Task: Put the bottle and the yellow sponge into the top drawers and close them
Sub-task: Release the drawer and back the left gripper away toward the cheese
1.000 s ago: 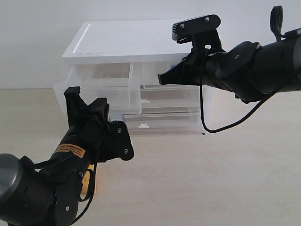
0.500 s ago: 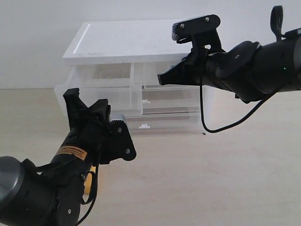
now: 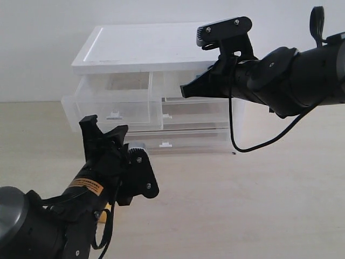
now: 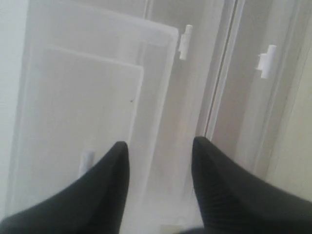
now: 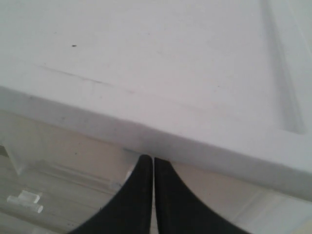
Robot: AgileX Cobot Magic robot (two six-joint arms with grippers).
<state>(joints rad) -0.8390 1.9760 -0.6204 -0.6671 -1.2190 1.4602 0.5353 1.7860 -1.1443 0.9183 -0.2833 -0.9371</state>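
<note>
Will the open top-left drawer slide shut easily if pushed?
Likely yes: the top-left drawer looks thin, translucent and light. An off-centre push may skew it; aim near its tab handle. The plastic cabinet might scoot back too.

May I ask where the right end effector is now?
In the exterior view the right end effector is right of centre, at the front of the top right drawer, beneath the cabinet's white top.

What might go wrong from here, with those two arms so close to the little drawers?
1. The left top drawer is pulled far out and looks empty. The open left gripper hovers just in front of it, so a careless move might knock it or shift the cabinet.
2. The right gripper, shut, points at the right top drawer; it might slip off or shove the cabinet backward.
</note>
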